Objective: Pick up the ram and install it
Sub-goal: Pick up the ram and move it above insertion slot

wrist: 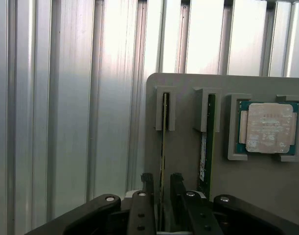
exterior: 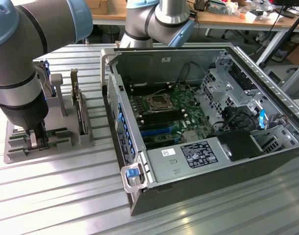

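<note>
Stretching under everything is a ribbed aluminium table (exterior: 66, 196), with wooden workbenches (exterior: 227, 17) and clutter in the room beyond its far edge. A grey holder (exterior: 61, 142) sits on the table toward the exterior view's left. Just beside it an open computer case (exterior: 164, 58) lies on its side, showing its motherboard (exterior: 164, 112).

The gripper (wrist: 162, 177) is down at one edge of the holder. Its fingers (wrist: 147, 188) stand narrowly apart on either side of the ram (wrist: 164, 127), with a slim gap showing on each side. The ram stands on edge in its slot. A second stick (wrist: 206, 142) fills the neighbouring slot, close by one finger. A processor chip (wrist: 269, 127) lies in a corner pocket. A taller card (exterior: 81, 117) stands upright near the holder's case-side edge.
</note>
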`<state>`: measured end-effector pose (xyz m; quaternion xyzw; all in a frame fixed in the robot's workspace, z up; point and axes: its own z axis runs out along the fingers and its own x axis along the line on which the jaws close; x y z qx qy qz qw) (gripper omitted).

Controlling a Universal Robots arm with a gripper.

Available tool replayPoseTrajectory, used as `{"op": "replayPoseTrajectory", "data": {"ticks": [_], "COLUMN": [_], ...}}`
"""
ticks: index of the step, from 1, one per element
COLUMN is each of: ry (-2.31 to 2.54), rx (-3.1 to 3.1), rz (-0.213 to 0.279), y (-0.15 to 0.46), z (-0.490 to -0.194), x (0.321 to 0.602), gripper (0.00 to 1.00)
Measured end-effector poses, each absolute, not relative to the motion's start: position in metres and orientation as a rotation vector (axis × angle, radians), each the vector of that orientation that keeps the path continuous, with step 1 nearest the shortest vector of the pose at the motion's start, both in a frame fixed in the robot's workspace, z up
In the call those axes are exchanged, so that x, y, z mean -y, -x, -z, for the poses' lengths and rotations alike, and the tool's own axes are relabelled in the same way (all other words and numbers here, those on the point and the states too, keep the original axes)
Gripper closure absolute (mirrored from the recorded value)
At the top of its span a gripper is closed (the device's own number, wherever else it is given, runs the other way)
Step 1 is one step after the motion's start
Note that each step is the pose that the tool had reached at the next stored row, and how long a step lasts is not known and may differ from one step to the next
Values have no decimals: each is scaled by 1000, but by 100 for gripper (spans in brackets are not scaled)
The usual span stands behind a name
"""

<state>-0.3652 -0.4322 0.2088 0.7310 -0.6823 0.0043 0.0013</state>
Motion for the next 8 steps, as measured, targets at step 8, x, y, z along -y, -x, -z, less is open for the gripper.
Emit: {"op": "replayPoseTrajectory", "data": {"ticks": [8], "ry": [-2295], "rx": [2142], "rz": [-13], "y": [365], "z": [-209], "x": [432], "gripper": [88]}}
